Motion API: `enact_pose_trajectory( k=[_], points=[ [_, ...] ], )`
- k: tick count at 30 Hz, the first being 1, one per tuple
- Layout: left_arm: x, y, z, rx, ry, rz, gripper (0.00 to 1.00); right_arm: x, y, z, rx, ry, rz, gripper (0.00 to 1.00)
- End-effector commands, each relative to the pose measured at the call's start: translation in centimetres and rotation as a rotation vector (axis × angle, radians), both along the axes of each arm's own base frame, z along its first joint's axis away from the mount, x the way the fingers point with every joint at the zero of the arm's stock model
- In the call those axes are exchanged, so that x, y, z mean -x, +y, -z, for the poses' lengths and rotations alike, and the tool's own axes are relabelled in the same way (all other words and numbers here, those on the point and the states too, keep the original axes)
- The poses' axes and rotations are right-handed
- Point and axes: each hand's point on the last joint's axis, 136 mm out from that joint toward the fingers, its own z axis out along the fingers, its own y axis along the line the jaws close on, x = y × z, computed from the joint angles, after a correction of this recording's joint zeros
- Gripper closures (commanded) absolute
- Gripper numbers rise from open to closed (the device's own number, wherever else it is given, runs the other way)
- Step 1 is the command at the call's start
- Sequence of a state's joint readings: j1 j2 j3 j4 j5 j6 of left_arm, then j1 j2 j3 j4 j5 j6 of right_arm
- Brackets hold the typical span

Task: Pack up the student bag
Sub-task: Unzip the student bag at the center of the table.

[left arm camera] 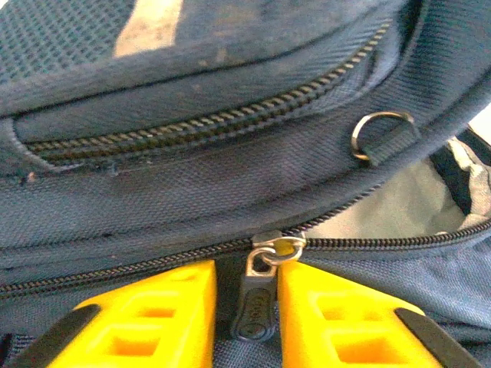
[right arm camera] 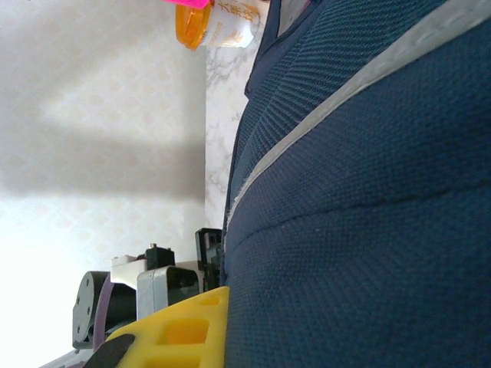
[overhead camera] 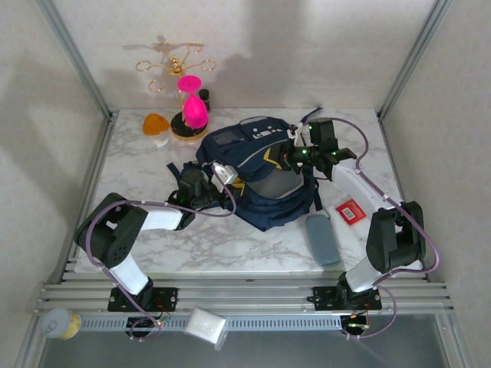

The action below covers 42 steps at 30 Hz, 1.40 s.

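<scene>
The student bag [overhead camera: 257,180] lies flat mid-table, navy with a pale stripe [right arm camera: 337,107]. Its main zipper is parted to the right of the slider, showing grey lining [left arm camera: 399,207]. My left gripper [overhead camera: 230,186] is at the bag's left side. In the left wrist view its yellow fingers [left arm camera: 153,314] stand close either side of the dark zipper pull [left arm camera: 259,303], open around it. My right gripper [overhead camera: 288,157] sits at the bag's upper right edge. One yellow finger [right arm camera: 176,330] presses against navy fabric, which hides the other finger.
A grey pencil case [overhead camera: 322,239] and a flat red item [overhead camera: 351,211] lie right of the bag. A pink hourglass [overhead camera: 192,107], an orange-lidded jar [overhead camera: 156,126] and a gold stand [overhead camera: 173,65] are at the back. A metal ring [left arm camera: 376,134] hangs on the bag.
</scene>
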State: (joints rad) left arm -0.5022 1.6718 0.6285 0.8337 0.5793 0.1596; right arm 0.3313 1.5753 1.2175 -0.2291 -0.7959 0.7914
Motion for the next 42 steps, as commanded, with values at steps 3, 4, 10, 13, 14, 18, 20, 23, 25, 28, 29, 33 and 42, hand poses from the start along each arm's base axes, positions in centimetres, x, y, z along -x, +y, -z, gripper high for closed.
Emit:
enact_pose_trajectory(
  k=[3,4,10,13,14,18,20,23,25,28,29,33,42],
  points=[
    [-0.4,-0.8,-1.2,0.025,-0.029,0.020,0.86,-0.5,0.6,-4.9,-0.085,-0.184,-0.062,1.00],
    [-0.4,-0.8,-1.4,0.029,-0.030,0.019,0.88,-0.4,0.7,-4.9,-0.086,-0.183,-0.065,1.00],
    [-1.2,0.4,-1.1,-0.004,-0.007,-0.045,0.95,-0.4,0.5,-4.9,-0.083,-0.181,-0.060,1.00],
    [-2.3,2.0,-0.5,-0.029,0.011,-0.135,0.98,-0.4,0.4,-5.1,-0.085,-0.187,-0.056,1.00],
    [-2.6,2.4,-0.3,-0.031,0.023,-0.147,0.98,-0.4,0.4,-5.1,-0.085,-0.187,-0.056,1.00],
    [-3.9,4.6,-0.3,-0.018,0.037,-0.248,0.99,-0.3,0.3,-4.7,-0.081,-0.178,-0.058,1.00],
    [-4.9,5.8,-0.5,0.004,0.043,-0.310,1.00,-0.4,0.3,-4.3,-0.073,-0.172,-0.053,1.00],
    [-6.5,7.0,-0.4,0.028,0.081,-0.381,1.00,-0.4,0.4,-3.7,-0.083,-0.157,-0.053,1.00],
    [-7.4,7.8,-0.4,0.053,0.104,-0.423,1.00,-0.6,0.2,-2.9,-0.065,-0.154,-0.040,1.00],
    [-8.0,7.7,-0.3,0.076,0.146,-0.430,1.00,-0.8,0.3,-1.6,-0.058,-0.137,-0.029,1.00],
    [-8.0,7.6,0.0,0.071,0.161,-0.431,1.00,-0.7,0.4,-1.2,-0.059,-0.131,-0.033,1.00],
    [-6.8,7.8,0.7,0.078,0.209,-0.431,0.90,-0.6,-0.1,1.4,0.024,-0.117,-0.032,0.81],
    [0.3,7.8,1.9,0.140,0.509,-0.489,0.63,4.4,-7.2,6.3,0.399,-0.031,0.109,0.34]
  ],
)
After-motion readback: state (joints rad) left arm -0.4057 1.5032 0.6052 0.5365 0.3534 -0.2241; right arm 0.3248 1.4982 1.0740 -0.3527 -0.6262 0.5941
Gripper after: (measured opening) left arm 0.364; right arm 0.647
